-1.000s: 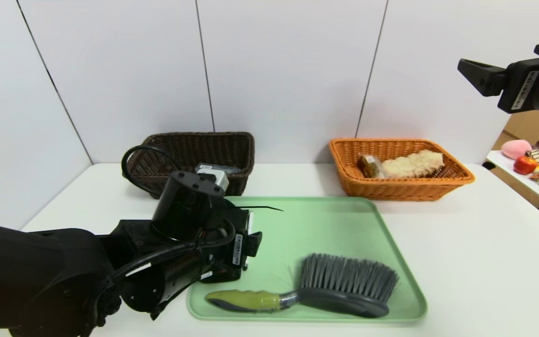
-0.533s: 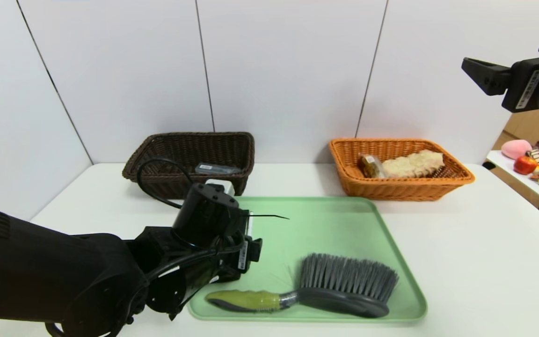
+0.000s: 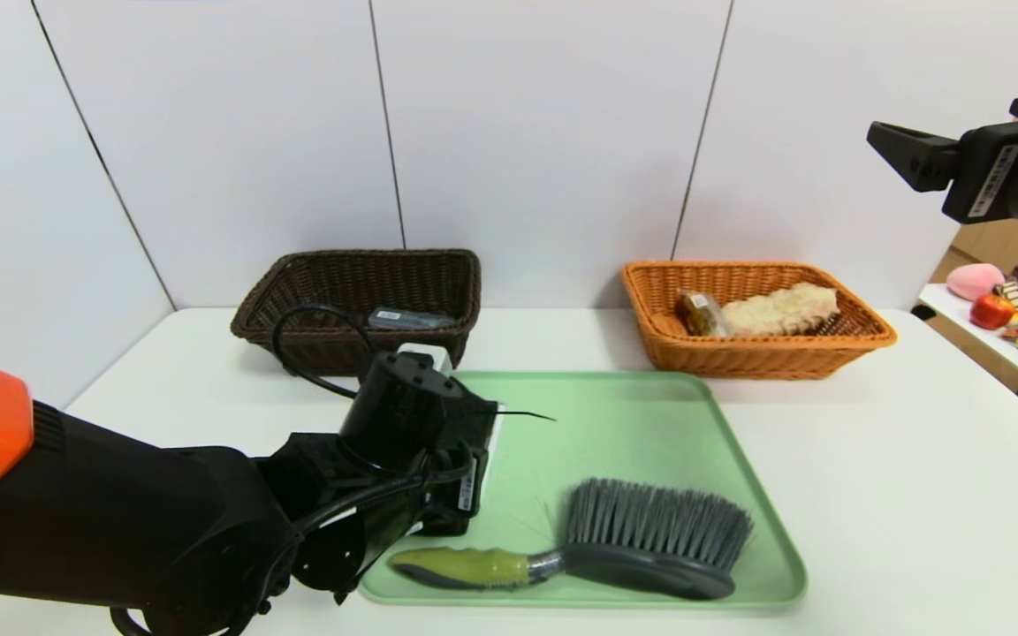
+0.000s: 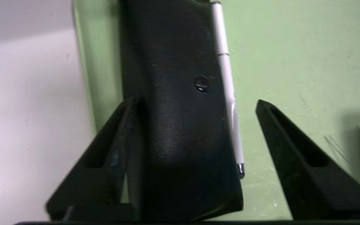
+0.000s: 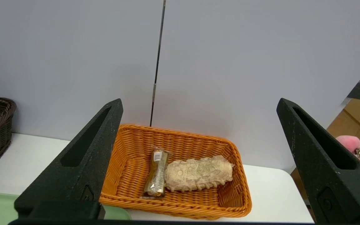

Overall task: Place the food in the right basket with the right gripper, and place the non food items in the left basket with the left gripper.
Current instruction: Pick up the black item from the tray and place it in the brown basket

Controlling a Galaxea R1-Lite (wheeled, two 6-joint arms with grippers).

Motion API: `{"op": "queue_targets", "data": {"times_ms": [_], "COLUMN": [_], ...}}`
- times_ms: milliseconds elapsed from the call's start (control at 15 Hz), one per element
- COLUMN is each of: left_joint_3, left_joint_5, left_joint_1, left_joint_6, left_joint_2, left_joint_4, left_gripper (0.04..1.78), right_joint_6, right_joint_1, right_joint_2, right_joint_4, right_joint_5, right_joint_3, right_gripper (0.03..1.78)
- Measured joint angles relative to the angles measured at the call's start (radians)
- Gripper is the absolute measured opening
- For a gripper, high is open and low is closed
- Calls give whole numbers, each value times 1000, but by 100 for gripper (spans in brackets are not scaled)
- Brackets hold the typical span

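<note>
A black leather-look case with a white pen along one edge lies at the left end of the green tray. My left gripper is open and low over it. One finger is against the case's side and the other stands apart over bare tray. In the head view the left wrist hides the case. A grey-bristled brush with a green handle lies at the tray's front. My right gripper is open and empty, raised high at the right.
The brown basket at the back left holds a dark flat item. The orange basket at the back right holds a bread loaf and a wrapped snack. A side table with fruit and toys stands at the far right.
My left arm has moved down over the tray's left end, still partly hiding the brown basket. The right gripper has barely shifted.
</note>
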Motion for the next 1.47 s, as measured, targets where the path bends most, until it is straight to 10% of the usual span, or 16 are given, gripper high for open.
{"op": "queue_targets", "data": {"times_ms": [267, 400, 1467], "left_joint_3": [1, 0, -125], "left_joint_5": [1, 1, -68], "left_joint_1": [-4, -5, 104], "left_joint_6": [1, 0, 145], "left_joint_2": [3, 0, -286], "left_joint_4": [-4, -10, -66], "left_gripper": [77, 27, 8], "right_joint_6": [0, 1, 3], "right_joint_1": [0, 0, 1], "right_joint_2": [0, 0, 3], "right_joint_4": [-1, 0, -4], "right_joint_5": [0, 0, 0], "right_joint_3": [0, 1, 60], "right_gripper": [169, 169, 169]}}
